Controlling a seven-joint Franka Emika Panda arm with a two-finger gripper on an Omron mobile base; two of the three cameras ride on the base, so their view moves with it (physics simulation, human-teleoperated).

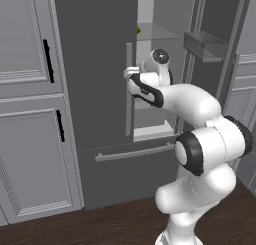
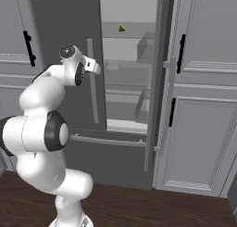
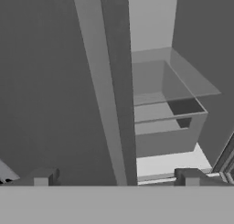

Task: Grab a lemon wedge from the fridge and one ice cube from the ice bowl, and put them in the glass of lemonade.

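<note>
The first step is in hand: the tall dark grey double-door fridge has its right door open; the tiny yellow-green lemon wedge lies on an upper glass shelf; the gripper, fingers spread wide and empty, hangs near the long grey bar handle; next it must reach up and inside to the wedge.

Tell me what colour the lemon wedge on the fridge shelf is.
Yellow-green; the lemon wedge shows best in the right base view, on the upper shelf.
</note>
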